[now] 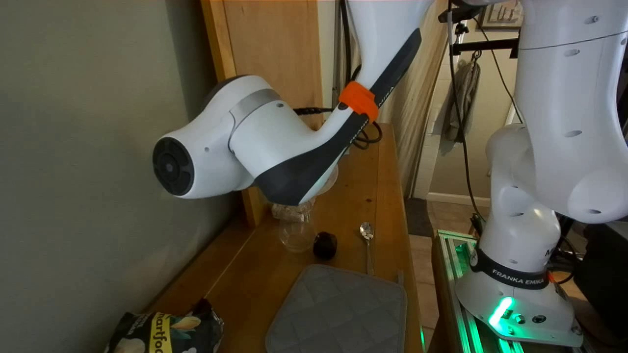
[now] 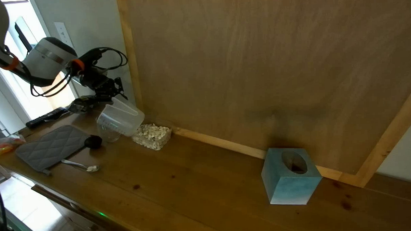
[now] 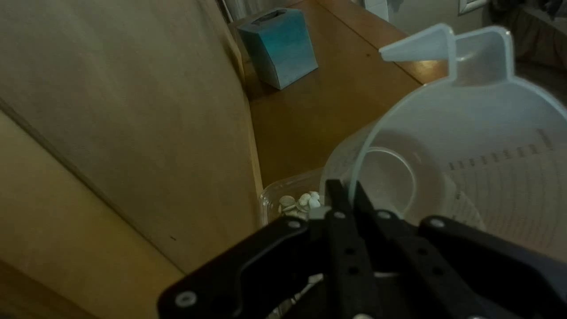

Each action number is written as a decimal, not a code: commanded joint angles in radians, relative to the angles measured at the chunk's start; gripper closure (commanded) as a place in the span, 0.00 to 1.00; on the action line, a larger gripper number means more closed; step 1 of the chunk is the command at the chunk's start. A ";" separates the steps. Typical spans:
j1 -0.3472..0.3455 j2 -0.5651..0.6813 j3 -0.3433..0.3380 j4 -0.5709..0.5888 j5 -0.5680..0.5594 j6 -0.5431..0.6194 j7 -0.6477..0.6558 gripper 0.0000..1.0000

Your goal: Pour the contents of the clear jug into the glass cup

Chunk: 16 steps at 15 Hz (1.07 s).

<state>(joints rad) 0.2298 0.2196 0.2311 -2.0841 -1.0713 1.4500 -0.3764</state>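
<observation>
The clear jug [image 2: 122, 118] is tilted on its side in the air, its mouth facing the wrist camera. In the wrist view its inside [image 3: 487, 119] shows printed marks and a bare-looking base. My gripper [image 3: 347, 186] is shut on the jug's rim, one finger inside and one outside; it also shows in an exterior view [image 2: 121, 93]. The glass cup [image 2: 107, 135] stands upright on the counter below the jug, partly hidden by it. It also shows in an exterior view [image 1: 297, 236], where the arm hides most of the jug. The cup's contents cannot be made out.
A clear box of pale flat pieces [image 2: 152, 136] stands beside the jug, against the wooden panel [image 2: 258, 76]. A dark round object [image 1: 325, 245], a spoon [image 1: 368, 245] and a grey pot holder [image 1: 338, 309] lie near the cup. A tissue box [image 2: 291, 184] stands farther along.
</observation>
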 commanded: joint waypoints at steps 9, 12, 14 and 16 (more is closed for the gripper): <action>0.020 0.013 0.016 -0.015 -0.071 -0.044 0.008 0.99; 0.027 0.019 0.020 -0.017 -0.099 -0.055 0.005 0.99; 0.029 0.024 0.023 -0.017 -0.113 -0.063 0.000 0.99; 0.034 0.030 0.025 -0.016 -0.126 -0.076 0.000 0.99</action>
<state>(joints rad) 0.2517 0.2409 0.2497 -2.0931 -1.1461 1.4163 -0.3764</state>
